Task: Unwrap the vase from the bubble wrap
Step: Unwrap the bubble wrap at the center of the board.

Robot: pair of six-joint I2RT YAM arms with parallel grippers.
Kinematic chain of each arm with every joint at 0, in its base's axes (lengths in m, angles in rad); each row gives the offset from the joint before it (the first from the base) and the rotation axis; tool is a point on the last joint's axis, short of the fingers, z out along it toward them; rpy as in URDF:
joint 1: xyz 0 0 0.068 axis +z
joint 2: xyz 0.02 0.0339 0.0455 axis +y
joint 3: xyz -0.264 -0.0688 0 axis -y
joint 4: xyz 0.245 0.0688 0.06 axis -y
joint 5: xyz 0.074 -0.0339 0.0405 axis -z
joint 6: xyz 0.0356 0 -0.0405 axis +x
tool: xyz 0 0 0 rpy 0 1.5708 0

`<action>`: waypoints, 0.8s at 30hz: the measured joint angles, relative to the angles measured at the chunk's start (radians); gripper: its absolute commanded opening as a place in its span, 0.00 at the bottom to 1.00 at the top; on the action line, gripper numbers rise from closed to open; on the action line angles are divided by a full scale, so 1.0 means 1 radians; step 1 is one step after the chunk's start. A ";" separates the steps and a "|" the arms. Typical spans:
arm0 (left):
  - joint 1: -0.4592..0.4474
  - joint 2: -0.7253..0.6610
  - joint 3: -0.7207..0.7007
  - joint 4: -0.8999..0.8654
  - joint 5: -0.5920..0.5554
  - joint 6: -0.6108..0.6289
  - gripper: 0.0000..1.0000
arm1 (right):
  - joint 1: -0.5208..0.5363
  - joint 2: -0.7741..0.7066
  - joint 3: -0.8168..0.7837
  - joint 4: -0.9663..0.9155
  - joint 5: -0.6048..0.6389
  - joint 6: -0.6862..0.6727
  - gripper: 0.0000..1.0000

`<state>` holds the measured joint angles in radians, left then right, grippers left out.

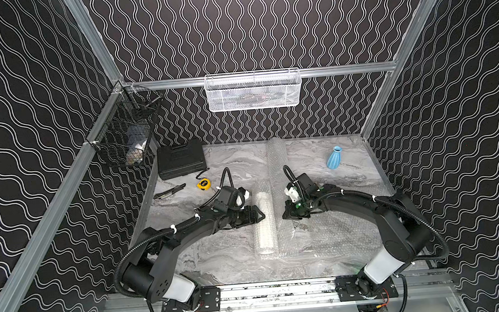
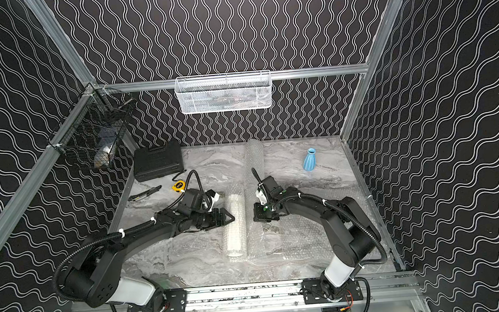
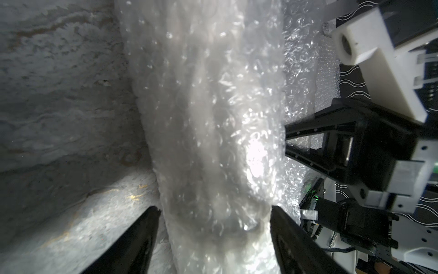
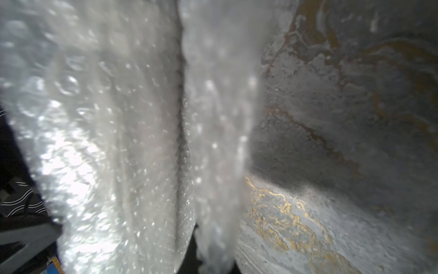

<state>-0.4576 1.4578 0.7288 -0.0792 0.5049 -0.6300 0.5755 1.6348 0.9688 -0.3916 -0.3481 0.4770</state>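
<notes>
Leftmost, a black wire basket point(image 1: 124, 133) hung on the side rail. Below it, on the table point(image 1: 219, 256), lay a black case point(image 1: 181, 162), a dark knife-like tool point(image 1: 169, 192) and a yellow tape point(image 1: 203, 183). Next came the left gripper point(image 1: 262, 216), low and level, its jaws parted. In the left wrist view its fingers point(image 3: 142, 237) stood either side of the roll point(image 1: 264, 222), and whether they touched it could not be told. The roll lay lengthwise mid-table, a whitish cylinder showing through its layers, with a white basket point(image 1: 253, 91) on the back rail beyond. Just right of the roll, the wrap point(image 1: 276, 160) rose in a long fold, and the right gripper point(image 1: 284, 216) was clenched on that fold. More wrap lay flat under the right arm. A blue vase point(image 1: 334, 157) stood bare near the far right corner, well apart.
</notes>
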 measured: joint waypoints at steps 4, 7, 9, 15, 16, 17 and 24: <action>0.000 -0.032 -0.006 -0.005 0.000 0.000 0.87 | 0.006 -0.028 0.029 -0.031 0.016 -0.022 0.03; 0.000 -0.039 -0.018 0.000 0.001 0.000 0.88 | 0.019 -0.049 0.050 -0.055 0.019 -0.039 0.03; 0.000 -0.039 -0.029 0.010 0.010 -0.001 0.88 | 0.029 -0.065 0.063 -0.072 0.022 -0.048 0.04; 0.000 -0.035 -0.043 0.037 0.017 -0.014 0.88 | 0.047 -0.104 0.093 -0.106 0.023 -0.070 0.04; 0.000 -0.035 -0.043 0.039 0.019 -0.021 0.88 | 0.047 -0.111 0.096 -0.113 0.028 -0.070 0.04; 0.000 -0.035 -0.045 0.042 0.020 -0.023 0.88 | 0.050 -0.119 0.100 -0.121 0.035 -0.071 0.04; 0.000 -0.033 -0.075 0.069 0.053 -0.030 0.88 | 0.051 -0.156 0.127 -0.150 0.056 -0.086 0.04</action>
<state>-0.4576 1.4250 0.6540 -0.0105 0.5575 -0.6601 0.6266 1.4788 1.0954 -0.5419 -0.2916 0.3912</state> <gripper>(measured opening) 0.876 0.050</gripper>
